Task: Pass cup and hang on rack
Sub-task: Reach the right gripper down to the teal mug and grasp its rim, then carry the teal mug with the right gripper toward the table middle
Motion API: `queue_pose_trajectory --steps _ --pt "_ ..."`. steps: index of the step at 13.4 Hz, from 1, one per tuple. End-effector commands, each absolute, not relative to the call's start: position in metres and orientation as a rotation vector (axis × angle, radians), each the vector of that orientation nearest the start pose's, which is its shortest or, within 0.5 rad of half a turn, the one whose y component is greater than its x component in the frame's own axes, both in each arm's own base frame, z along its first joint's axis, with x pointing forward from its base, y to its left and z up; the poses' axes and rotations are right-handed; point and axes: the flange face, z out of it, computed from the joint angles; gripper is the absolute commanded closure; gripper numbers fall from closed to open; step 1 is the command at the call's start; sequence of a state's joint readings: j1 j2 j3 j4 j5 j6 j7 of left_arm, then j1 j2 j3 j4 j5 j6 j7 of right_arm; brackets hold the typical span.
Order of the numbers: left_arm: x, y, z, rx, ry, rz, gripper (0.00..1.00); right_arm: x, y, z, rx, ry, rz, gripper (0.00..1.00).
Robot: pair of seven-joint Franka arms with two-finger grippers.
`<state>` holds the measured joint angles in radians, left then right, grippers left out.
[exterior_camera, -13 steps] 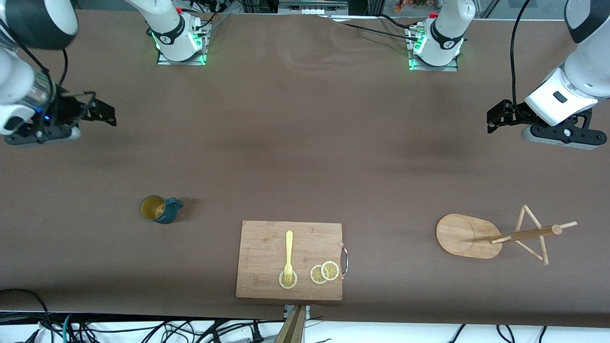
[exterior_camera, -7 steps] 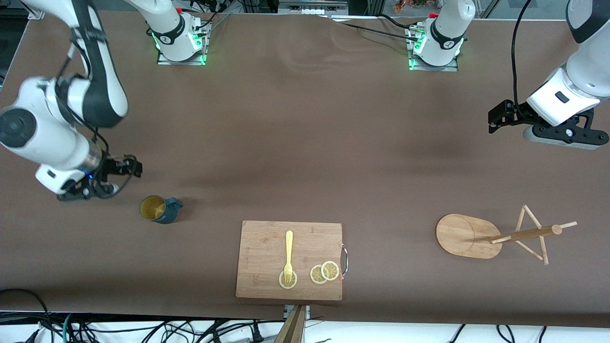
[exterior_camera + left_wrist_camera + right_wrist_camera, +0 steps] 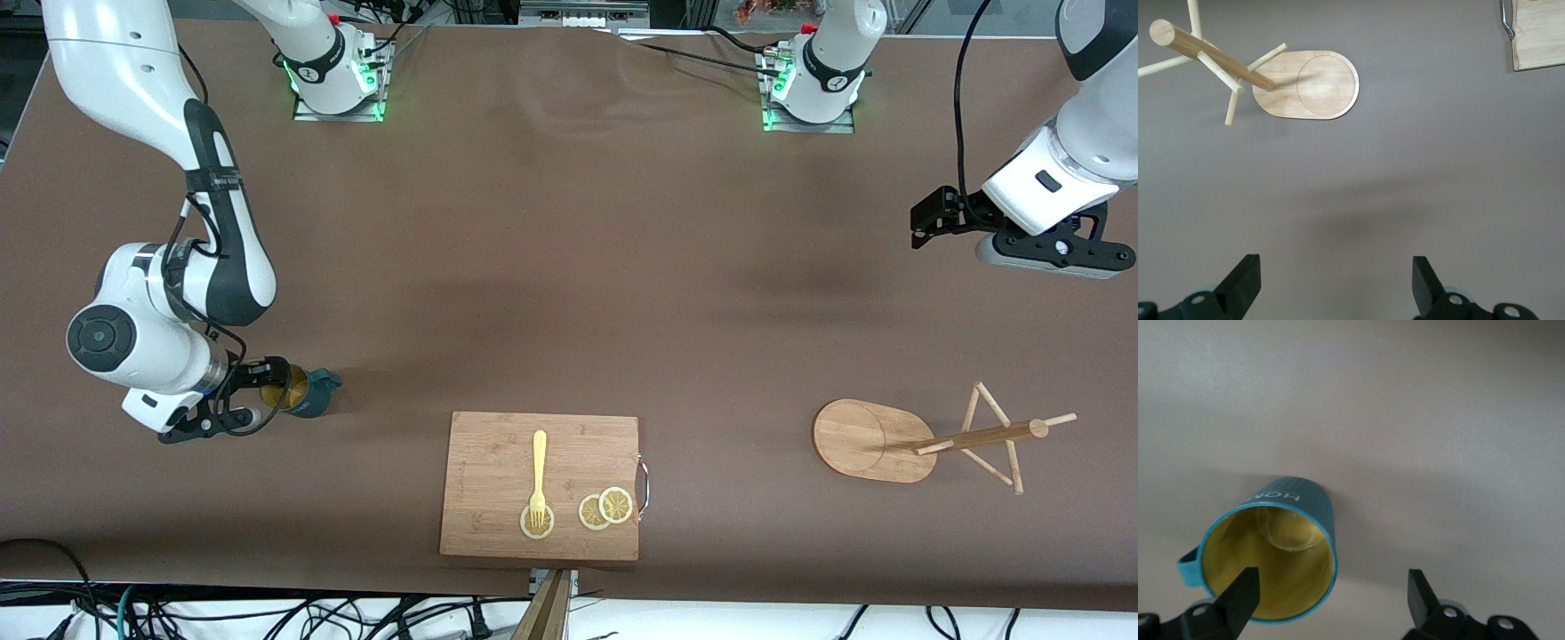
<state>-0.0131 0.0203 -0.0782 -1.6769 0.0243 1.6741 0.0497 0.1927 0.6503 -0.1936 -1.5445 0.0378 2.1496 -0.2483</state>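
Cup point(image 3: 302, 392): a small dark teal mug with a yellow inside, seen upright on the brown table point(image 3: 551, 267) toward the right arm's end; its small handle is turned toward the cutting board; white lettering is seen on its ribbed wall in the right wrist view point(image 3: 1275, 547)

Right gripper point(image 3: 267, 391): lowered at the cup, its fingers spread wide; one finger point(image 3: 1245, 590) is seen over the cup's yellow mouth, the other point(image 3: 1421, 590) out past the wall, so that the rim is straddled; nothing is clamped

Left gripper point(image 3: 925, 218): held in the air over bare table at the left arm's end, its fingers wide apart and nothing held; the arm waits

Rack point(image 3: 925, 436): a light bamboo mug tree, stood on its oval base toward the left arm's end, well apart from the cup; pole and thin angled pegs are also seen in the left wrist view point(image 3: 1271, 77)

Cutting board point(image 3: 540, 484): laid between cup and rack, nearer the front camera; a yellow fork point(image 3: 538, 480) and lemon slices point(image 3: 606, 508) are carried on it
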Motion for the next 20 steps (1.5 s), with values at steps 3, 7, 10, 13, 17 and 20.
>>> queue_pose_trajectory --steps 3,7,10,13,17,20 --pt "0.564 -0.047 0.576 -3.081 0.224 0.038 0.0 0.703 0.022 0.249 -3.141 -0.394 0.088 0.37" --pt "0.564 -0.047 0.576 -3.083 0.224 0.038 0.0 0.701 0.026 0.242 -3.139 -0.381 0.107 0.98" --pt "0.564 -0.047 0.576 -3.081 0.224 0.038 0.0 0.7 0.037 0.247 -3.068 -0.269 0.129 1.0" --pt "0.564 -0.048 0.576 -3.083 0.226 0.038 0.0 0.701 0.072 0.261 -3.021 -0.224 0.147 1.0" --pt "0.564 -0.048 0.576 -3.083 0.224 0.038 0.0 0.689 0.172 0.277 -3.041 0.108 0.223 1.0" --pt "0.564 -0.048 0.576 -3.083 0.226 0.038 0.0 0.667 0.253 0.279 -3.049 0.239 0.236 1.0"
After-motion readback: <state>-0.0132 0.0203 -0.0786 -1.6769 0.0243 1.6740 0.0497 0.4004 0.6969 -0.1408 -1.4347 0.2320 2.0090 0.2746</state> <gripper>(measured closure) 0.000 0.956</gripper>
